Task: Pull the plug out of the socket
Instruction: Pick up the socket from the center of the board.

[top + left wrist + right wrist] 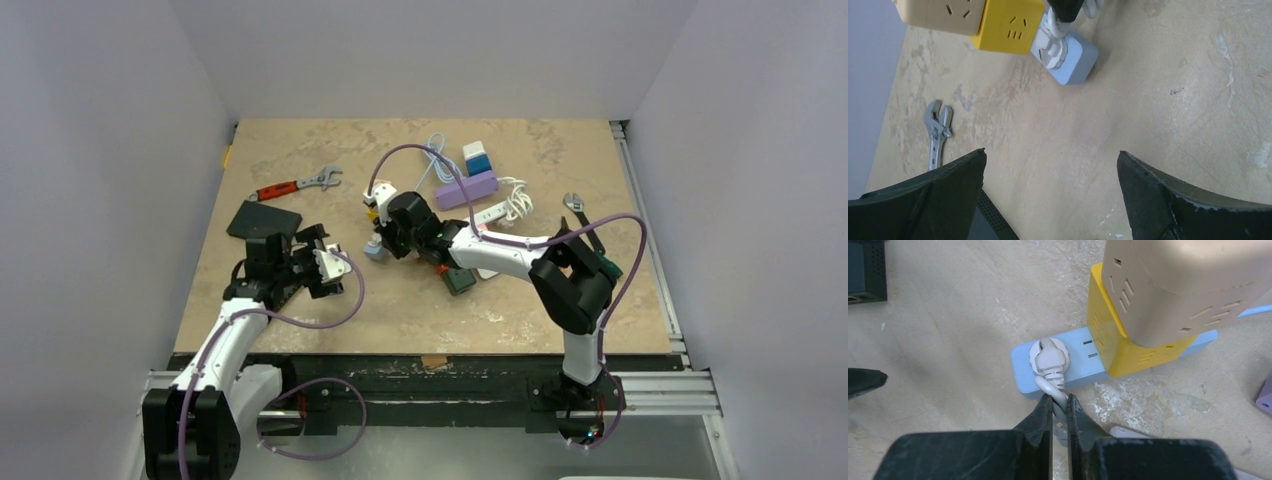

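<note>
A white plug (pixel 1048 356) sits in the light-blue socket strip (pixel 1070 371), which lies flat on the table; both also show in the left wrist view, plug (pixel 1052 49) and strip (pixel 1075 61). A yellow cube adapter (pixel 1113 347) and a beige one (pixel 1188 285) are stacked on the strip. My right gripper (pixel 1059 399) is shut on the plug's white cable just below its strain relief; in the top view it (pixel 385 240) hangs over the strip (pixel 373 249). My left gripper (pixel 1052 157) is open and empty above bare table, to the left of the strip (pixel 325 262).
A red-handled wrench (pixel 295 185) and a black box (pixel 263 220) lie at the left. A purple strip (pixel 467 188), a white strip with coiled cable (pixel 505 205), a blue-white cube (pixel 477 157) and a dark device (pixel 460 280) lie around the right arm. A silver wrench (pixel 938 132) shows in the left wrist view.
</note>
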Controlling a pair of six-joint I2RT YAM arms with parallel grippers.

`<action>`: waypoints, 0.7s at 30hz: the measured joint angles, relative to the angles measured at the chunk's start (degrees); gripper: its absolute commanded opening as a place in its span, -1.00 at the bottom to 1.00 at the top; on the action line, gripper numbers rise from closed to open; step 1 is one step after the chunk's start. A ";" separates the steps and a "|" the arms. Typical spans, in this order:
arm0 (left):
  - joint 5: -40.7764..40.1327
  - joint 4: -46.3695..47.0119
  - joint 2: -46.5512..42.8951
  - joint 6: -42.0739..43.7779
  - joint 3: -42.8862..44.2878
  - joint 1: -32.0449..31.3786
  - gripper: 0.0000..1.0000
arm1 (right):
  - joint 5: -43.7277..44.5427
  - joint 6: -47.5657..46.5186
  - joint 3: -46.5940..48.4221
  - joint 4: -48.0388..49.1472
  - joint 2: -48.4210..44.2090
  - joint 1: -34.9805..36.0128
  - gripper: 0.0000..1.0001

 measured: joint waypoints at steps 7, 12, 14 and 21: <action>4.92 17.05 -1.62 4.74 -10.56 -3.98 0.94 | -2.91 4.94 0.00 1.14 0.00 -1.29 -1.00; 5.20 30.32 2.01 7.91 -16.65 -8.24 0.67 | -5.99 9.25 -0.24 3.15 -0.28 -2.75 -1.00; 4.61 36.35 5.84 8.76 -17.07 -8.87 0.49 | -6.71 10.36 -0.55 3.48 -0.92 -3.10 -1.00; 2.14 46.75 11.50 9.94 -16.28 -9.90 0.27 | -9.60 12.04 -1.11 3.69 -2.91 -3.30 -1.00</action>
